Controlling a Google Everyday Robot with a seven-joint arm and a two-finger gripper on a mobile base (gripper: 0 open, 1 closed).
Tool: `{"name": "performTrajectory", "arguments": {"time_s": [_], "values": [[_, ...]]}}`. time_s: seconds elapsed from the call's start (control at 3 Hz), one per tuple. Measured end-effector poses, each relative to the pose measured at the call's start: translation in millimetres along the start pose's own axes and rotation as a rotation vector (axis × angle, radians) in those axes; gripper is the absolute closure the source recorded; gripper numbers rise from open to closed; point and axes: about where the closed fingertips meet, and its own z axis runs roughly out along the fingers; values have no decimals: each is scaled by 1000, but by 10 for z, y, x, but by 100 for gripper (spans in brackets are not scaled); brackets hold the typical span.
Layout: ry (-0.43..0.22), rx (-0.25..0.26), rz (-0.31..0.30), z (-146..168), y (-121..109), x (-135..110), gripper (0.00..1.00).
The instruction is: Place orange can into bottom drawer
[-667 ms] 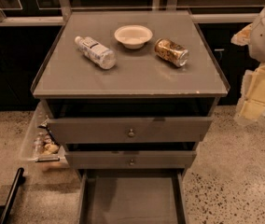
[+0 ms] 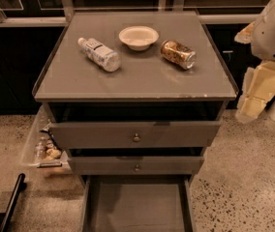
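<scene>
**Orange can on top, bottom drawer open**

We see the grey cabinet's surface just left of the end effector, which hangs beside the cabinet's right edge. We see nothing in its grasp and cannot tell how far open it is. The bottom drawer stands pulled out, below and left of it. Up on the surface lie a clear bottle, farthest from the end effector, a white bowl, and nearest it the orange can, on its side.
</scene>
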Motion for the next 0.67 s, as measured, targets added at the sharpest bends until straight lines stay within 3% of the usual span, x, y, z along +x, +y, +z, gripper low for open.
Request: {"name": "performTrajectory", "arguments": {"time_s": [0.67], "values": [[-77,48,-35,437,-963,-222,0]]}}
